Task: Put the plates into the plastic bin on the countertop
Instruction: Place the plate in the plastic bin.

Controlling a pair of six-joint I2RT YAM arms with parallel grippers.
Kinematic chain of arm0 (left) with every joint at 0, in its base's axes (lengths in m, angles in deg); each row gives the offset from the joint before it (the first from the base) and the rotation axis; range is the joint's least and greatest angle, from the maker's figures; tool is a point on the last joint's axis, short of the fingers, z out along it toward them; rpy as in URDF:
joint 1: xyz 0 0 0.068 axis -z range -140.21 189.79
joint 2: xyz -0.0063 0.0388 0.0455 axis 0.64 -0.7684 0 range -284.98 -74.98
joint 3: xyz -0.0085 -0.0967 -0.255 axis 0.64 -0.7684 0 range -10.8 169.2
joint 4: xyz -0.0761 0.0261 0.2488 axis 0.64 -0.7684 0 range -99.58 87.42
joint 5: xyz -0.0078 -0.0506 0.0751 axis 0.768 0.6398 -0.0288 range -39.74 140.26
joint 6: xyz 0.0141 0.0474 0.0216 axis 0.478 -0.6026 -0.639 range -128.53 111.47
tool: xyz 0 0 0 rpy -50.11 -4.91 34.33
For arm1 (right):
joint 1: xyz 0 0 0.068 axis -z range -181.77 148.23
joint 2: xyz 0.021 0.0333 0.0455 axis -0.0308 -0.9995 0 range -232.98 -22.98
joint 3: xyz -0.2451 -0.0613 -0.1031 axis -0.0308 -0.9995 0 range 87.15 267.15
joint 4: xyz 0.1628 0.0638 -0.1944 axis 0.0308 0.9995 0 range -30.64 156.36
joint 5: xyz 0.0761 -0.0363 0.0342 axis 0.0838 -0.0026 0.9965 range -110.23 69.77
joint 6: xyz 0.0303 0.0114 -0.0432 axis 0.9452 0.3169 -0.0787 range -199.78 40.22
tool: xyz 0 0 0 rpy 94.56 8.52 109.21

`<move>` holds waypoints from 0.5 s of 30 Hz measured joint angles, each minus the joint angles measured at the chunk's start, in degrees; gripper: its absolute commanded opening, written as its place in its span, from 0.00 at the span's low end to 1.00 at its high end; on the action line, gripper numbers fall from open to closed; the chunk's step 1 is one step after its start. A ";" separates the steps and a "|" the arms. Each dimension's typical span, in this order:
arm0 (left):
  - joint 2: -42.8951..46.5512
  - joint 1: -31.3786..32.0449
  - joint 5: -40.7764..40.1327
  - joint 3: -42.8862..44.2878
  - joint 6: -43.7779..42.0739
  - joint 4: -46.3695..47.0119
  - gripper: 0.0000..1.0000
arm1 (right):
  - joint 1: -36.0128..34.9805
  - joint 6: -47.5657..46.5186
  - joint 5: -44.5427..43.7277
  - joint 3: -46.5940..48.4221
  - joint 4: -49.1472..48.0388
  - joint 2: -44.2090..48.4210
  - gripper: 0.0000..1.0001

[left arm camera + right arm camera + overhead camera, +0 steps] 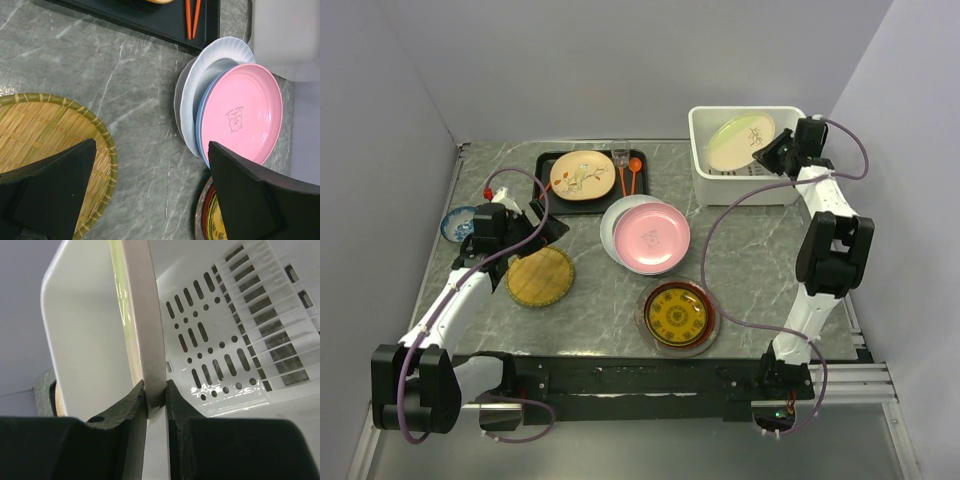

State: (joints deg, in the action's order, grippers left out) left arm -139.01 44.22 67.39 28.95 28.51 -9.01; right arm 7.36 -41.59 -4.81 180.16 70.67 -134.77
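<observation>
The only writing I can find is a small print beside a bear figure on the pink plate [245, 115], and the letters are too small for me to read. My right hand [156, 400] is clamped on the rim of the green plate [142, 315], inside the bin [80, 340]. That wrist view gives me only the plate's thin edge. The top view shows its lime face, tilted, in the bin at the far right of the counter [125, 100]. I cannot tell whether the plate touches the bin's floor.

My left hand [151, 150] stands wide apart and holds nothing. It is above the counter between a woven mat [40, 130] and the pink plate, which lies on a white plate [215, 60]. The red and gold plate [677, 315] is cut off at the bottom of the left wrist view. Only the top view shows the whole floral plate [582, 175] on the black tray [548, 185].
</observation>
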 measured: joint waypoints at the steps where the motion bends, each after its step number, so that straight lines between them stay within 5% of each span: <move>1: 0.00 0.00 0.00 0.00 0.00 0.02 0.99 | 0.00 -0.17 0.00 0.07 0.13 -0.31 0.00; 15: 0.00 0.00 0.02 -0.17 -0.02 0.07 0.99 | 0.00 -0.79 0.52 3.06 1.49 -3.58 0.00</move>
State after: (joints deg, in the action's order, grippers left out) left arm -139.01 44.22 67.41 28.77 28.48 -8.95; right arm 7.36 -42.38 -4.29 183.22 72.16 -138.35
